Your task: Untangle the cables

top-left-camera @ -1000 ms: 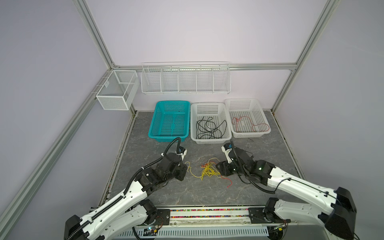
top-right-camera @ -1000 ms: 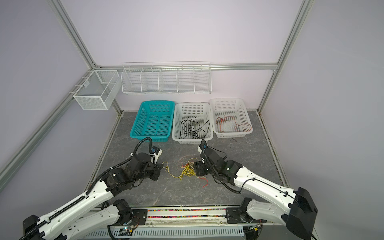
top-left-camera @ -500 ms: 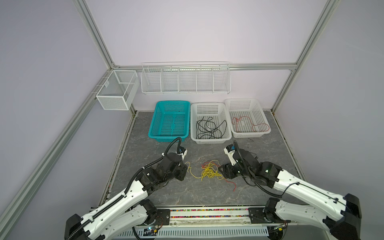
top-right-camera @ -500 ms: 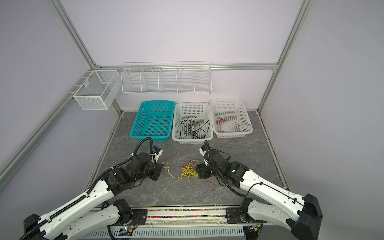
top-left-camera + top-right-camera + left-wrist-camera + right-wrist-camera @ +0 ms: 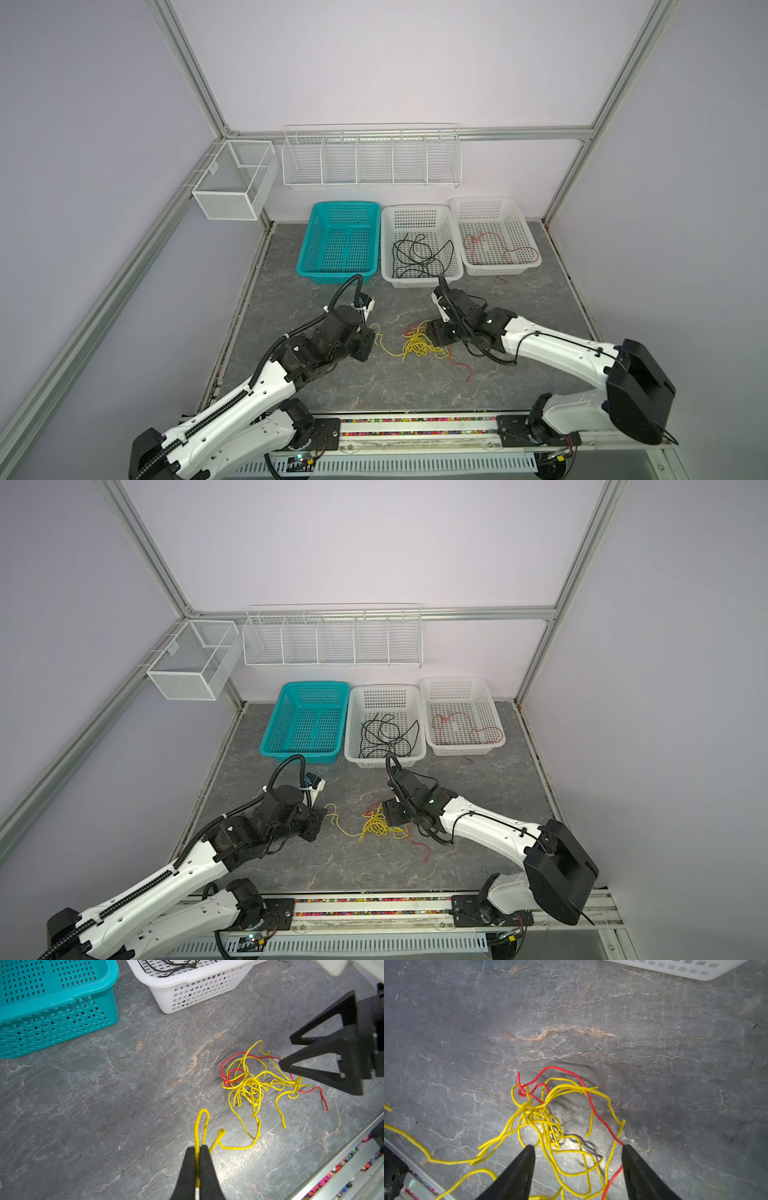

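Your left pincer (image 5: 197, 1149) pinched a yellow cable (image 5: 195, 1130), your right pincer (image 5: 578, 1147) gaped over the tangle (image 5: 537, 1113) mid-table (image 5: 675, 1064): you did best pinning that tangle and drawing the held end away slowly.

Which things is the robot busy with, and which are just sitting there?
Job: yellow cables; red cable tangled in them; left claw, shut on a yellow one; right claw, open at the tangle.
Lying about: black cables; teal basket; wall rack; mesh box.
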